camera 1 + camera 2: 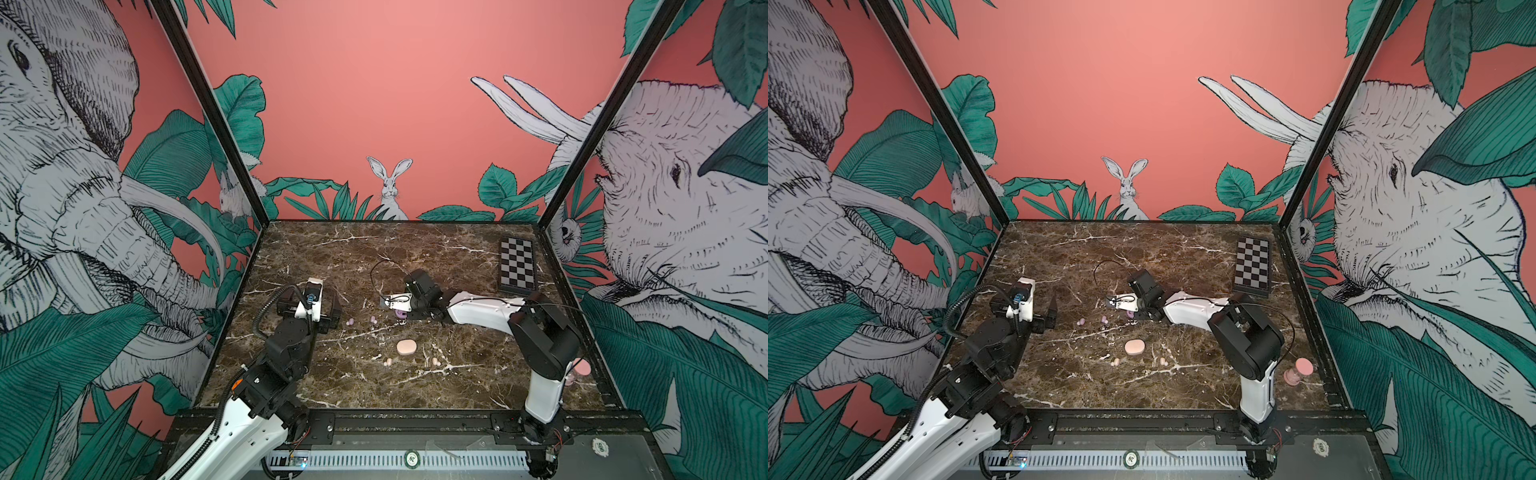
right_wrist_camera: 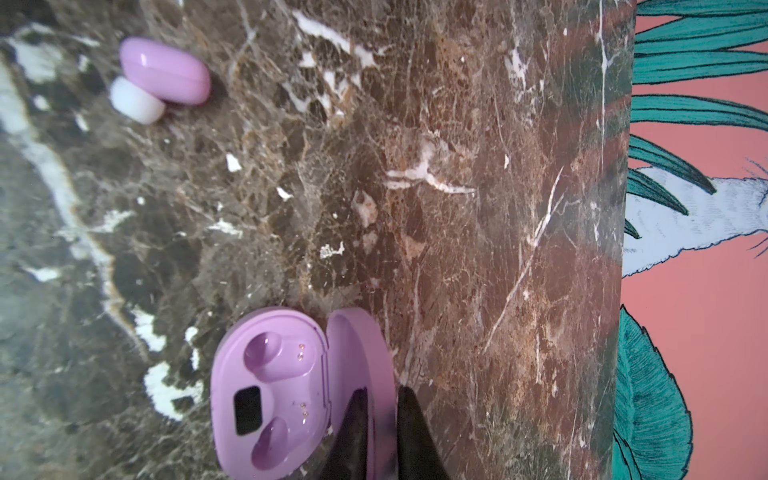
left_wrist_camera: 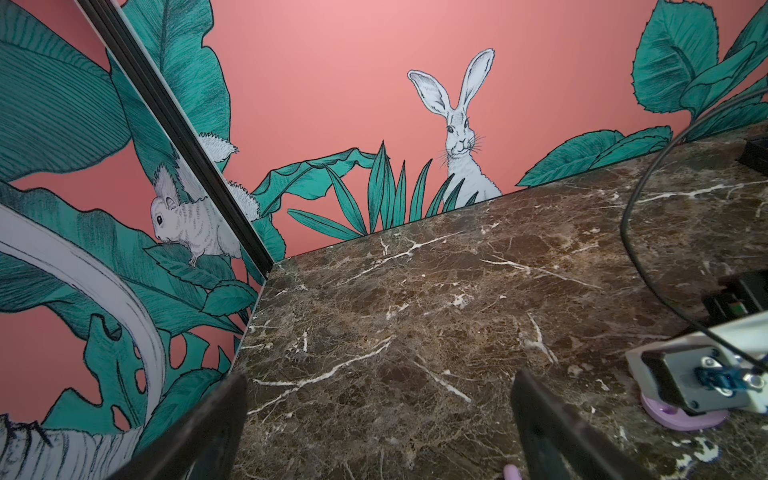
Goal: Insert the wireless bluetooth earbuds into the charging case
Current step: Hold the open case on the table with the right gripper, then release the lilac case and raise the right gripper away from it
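Lilac case (image 2: 291, 395) open flat on the table (image 2: 457, 208), both sockets empty; right gripper (image 2: 382, 432) pinches its raised lid (image 2: 365, 353). Nearest lilac earbud (image 2: 164, 72) lies apart, white tip toward the camera. Left gripper (image 3: 374, 436) spread wide, holding nothing.

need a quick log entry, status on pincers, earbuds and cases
Left pincer open, empty. Right pincer astride lilac case lid; case open, sockets empty. Four earbuds loose on marble; nearest lilac earbud. Nothing blocking.

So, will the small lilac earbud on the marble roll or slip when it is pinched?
Probably both. The lilac earbud is rounded and glossy, so it may squirt out sideways. Its white tip looks softer and may give. It seems tiny and light.
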You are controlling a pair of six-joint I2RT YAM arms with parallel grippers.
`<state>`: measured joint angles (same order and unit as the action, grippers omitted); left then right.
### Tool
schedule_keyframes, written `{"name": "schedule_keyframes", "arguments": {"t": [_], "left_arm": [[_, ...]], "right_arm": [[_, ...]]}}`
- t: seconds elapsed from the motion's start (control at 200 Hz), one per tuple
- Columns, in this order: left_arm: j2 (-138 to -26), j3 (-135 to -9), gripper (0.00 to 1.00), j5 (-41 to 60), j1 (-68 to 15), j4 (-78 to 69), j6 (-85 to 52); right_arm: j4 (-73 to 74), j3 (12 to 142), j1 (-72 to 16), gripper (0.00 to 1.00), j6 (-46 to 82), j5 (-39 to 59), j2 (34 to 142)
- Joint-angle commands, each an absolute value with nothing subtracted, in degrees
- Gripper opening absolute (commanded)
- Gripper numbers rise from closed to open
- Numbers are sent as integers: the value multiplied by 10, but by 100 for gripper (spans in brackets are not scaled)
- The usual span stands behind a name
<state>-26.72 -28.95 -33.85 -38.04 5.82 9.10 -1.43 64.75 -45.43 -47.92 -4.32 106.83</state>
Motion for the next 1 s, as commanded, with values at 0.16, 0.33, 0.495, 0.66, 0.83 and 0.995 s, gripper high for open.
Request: {"name": "schedule_keyframes", "arguments": {"t": [0.16, 0.33, 0.495, 0.66, 0.83, 0.995], "left_arm": [[-265, -290, 99, -337, -378, 45, 96], [-264, -291, 99, -338, -378, 45, 97], [-264, -291, 99, -338, -378, 45, 96], [-265, -293, 99, -338, -378, 47, 95], [-266, -293, 99, -337, -378, 48, 95], [-267, -294, 99, -337, -378, 49, 96]], "right_arm": [[-21, 656, -458, 27, -468, -42, 1067], [-19, 655, -458, 31, -462, -44, 1062], [-18, 655, -458, 38, -458, -41, 1052], [-16, 652, -458, 43, -451, -37, 1042], [-22, 652, -458, 45, -443, -32, 1031], [-34, 643, -459, 45, -428, -28, 1001]]}}
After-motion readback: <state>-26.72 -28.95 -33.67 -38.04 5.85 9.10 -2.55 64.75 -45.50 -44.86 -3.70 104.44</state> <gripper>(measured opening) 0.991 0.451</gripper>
